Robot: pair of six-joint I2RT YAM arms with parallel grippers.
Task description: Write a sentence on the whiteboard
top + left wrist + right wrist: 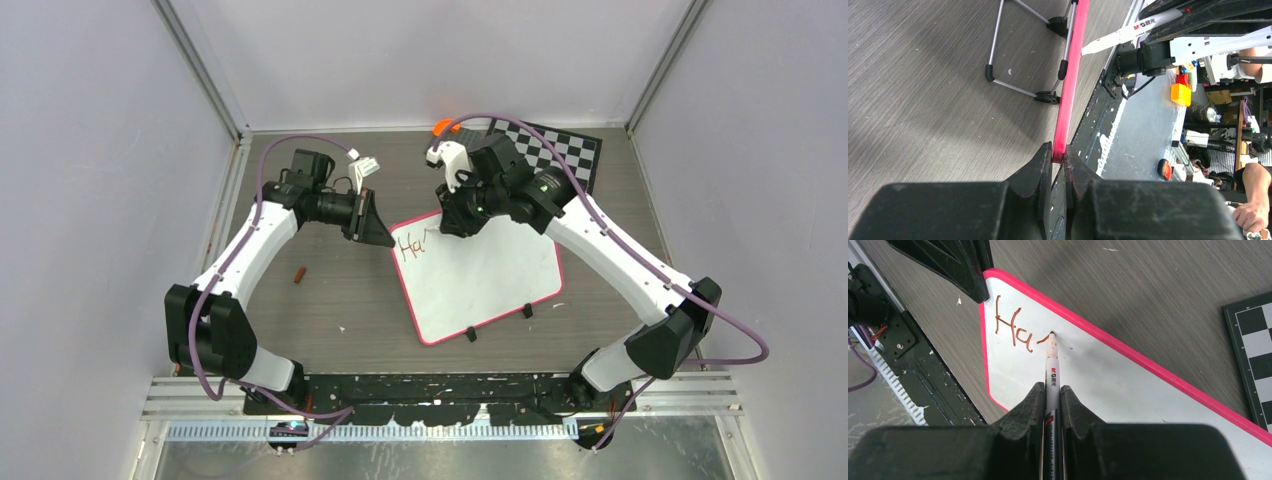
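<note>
The whiteboard (500, 280) lies tilted on the table, white with a pink frame. My left gripper (385, 235) is shut on its far-left corner; in the left wrist view the jaws (1059, 155) pinch the pink frame (1070, 75) edge-on. My right gripper (455, 215) is shut on a white marker (1052, 362), whose tip touches the board (1108, 390). The sentence (1013, 329) reads "Ha" in red-brown strokes, with the tip at the end of a new stroke right of the "a". Those letters (412, 245) also show from above, left of the right gripper (1052, 387).
A checkered chessboard (555, 150) lies at the back right, close behind the right wrist. An orange object (441, 127) sits at the back wall. A small brown piece (299, 274) lies on the table left of the board. Black clip feet (470, 334) line the board's near edge.
</note>
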